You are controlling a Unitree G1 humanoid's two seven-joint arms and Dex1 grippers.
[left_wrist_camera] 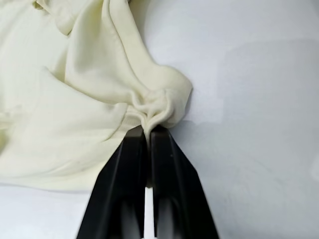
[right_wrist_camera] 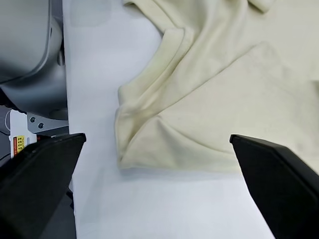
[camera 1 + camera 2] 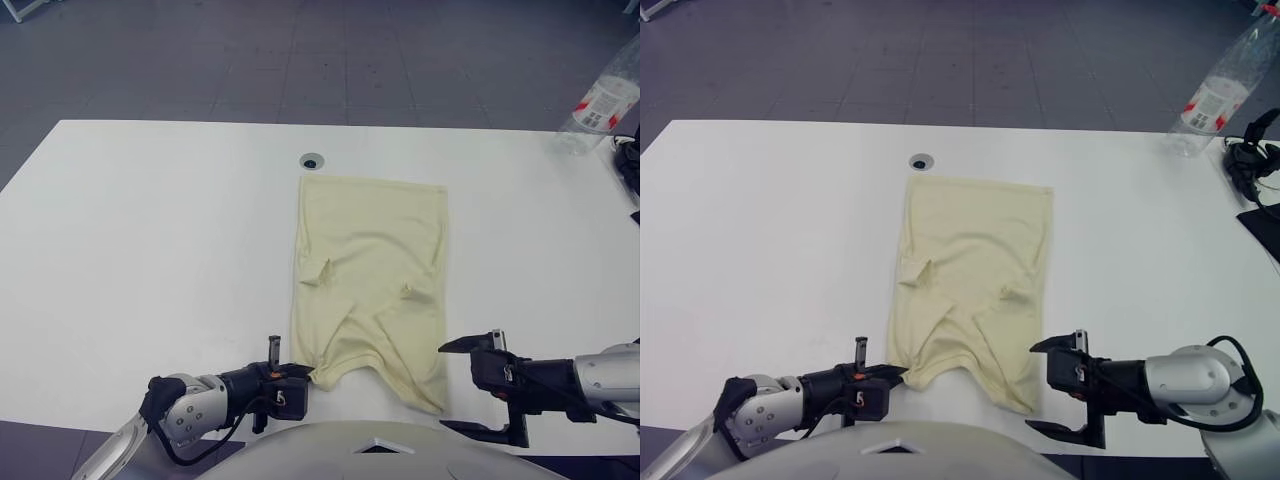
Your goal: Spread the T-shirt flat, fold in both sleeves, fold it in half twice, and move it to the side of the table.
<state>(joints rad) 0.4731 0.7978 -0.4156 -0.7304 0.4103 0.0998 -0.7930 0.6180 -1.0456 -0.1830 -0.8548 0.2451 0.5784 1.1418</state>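
Left jaws tight on T-shirt (image 1: 79,94) corner

Showing pale yellow on the T-shirt (image 3: 370,270), white on the table (image 3: 150,250), black on the left gripper (image 1: 148,130), grey tiling on the floor (image 3: 300,60).

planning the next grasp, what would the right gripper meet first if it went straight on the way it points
Probably the near corner of the T-shirt, just ahead of the open right gripper; its height above the table is unclear.
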